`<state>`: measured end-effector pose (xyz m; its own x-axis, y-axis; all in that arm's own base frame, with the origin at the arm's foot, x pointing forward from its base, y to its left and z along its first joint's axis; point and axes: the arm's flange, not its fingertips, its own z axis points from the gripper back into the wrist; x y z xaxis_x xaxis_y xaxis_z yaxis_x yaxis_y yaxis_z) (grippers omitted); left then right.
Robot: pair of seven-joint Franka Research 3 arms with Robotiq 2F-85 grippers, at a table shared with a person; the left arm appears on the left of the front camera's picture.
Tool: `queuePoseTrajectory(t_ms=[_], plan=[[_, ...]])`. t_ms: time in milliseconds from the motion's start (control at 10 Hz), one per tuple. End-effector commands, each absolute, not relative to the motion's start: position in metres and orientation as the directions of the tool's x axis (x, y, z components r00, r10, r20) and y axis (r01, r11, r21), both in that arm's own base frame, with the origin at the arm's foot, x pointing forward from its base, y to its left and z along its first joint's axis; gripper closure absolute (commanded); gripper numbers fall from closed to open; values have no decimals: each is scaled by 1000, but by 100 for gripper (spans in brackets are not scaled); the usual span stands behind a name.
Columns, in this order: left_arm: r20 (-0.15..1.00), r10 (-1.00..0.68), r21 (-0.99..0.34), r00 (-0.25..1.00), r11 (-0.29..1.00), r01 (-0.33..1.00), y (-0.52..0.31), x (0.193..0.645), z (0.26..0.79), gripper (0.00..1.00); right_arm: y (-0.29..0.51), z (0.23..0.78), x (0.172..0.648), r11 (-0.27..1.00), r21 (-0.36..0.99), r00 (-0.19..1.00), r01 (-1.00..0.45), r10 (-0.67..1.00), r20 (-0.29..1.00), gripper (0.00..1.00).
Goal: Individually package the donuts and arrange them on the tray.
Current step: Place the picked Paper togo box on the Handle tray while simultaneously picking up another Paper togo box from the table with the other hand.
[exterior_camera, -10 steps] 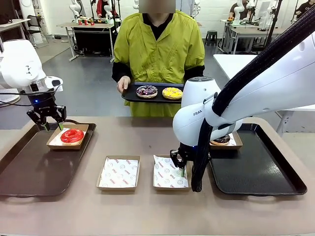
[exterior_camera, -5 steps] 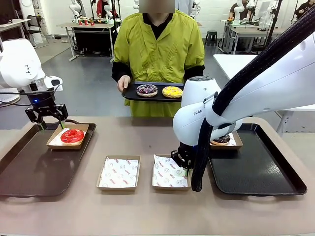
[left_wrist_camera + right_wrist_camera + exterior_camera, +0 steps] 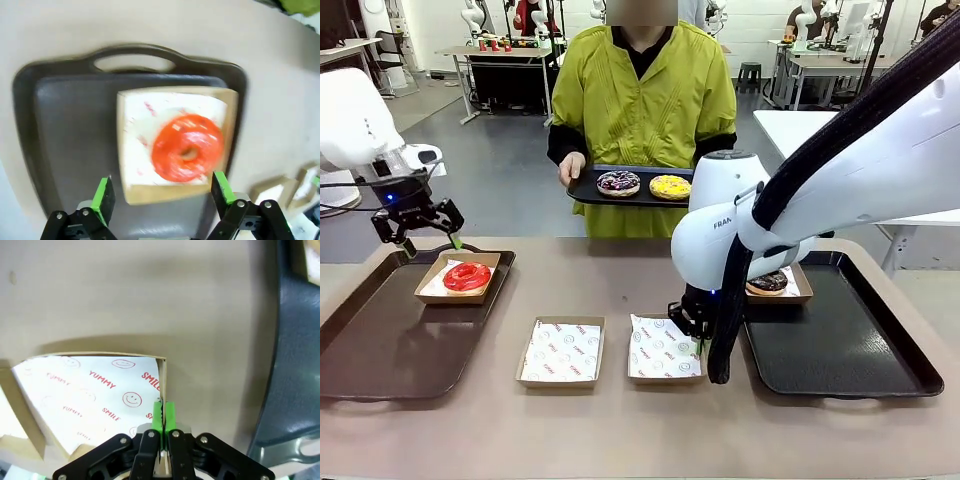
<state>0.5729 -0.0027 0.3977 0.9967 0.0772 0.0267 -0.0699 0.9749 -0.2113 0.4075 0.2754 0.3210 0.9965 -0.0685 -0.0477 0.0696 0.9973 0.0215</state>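
Your left claw (image 3: pixel 430 243) is hanging spread above the glossy red ring donut (image 3: pixel 467 276), boxed in a cardboard box (image 3: pixel 425 292) on the dark tray (image 3: pixel 380 350). It's looking soft and sticky, so grip the box walls. Your right claw (image 3: pixel 163 412) is pinching the rim of another paper-lined box (image 3: pixel 90 385).

Left tray (image 3: pixel 380 350) bare at six o'clock from red donut (image 3: pixel 467 276); right arm (image 3: pixel 725 250) looms over paper-lined box (image 3: pixel 658 358), three o'clock.

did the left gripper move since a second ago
Yes: the left gripper has risen off the box holding the red donut, which stays put on the left tray; its jaws now stand open.
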Motion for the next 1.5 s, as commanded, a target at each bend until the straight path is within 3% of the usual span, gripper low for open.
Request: queuePoseTrajectory(t_ms=[0,300,600,1100,1300,1400], plan=[[50,75,-440,996,897,-45,40,505,431,0,264,369,414,997,68,999,35,-32,-36,100],[115,86,-664,990,747,12,91,426,466,0,262,447,432,994,112,999,17,-13,-37,100],[62,83,-830,995,558,5,138,394,459,0,279,479,464,997,81,997,-6,12,-74,100],[86,165,-934,982,356,22,191,342,435,0,284,490,538,997,79,996,11,-4,-86,100],[69,232,-946,970,325,-10,198,339,430,0,283,487,554,995,91,996,29,-21,-87,100],[55,170,-926,984,378,-14,195,340,437,0,282,483,558,995,88,996,37,-30,-89,100]])
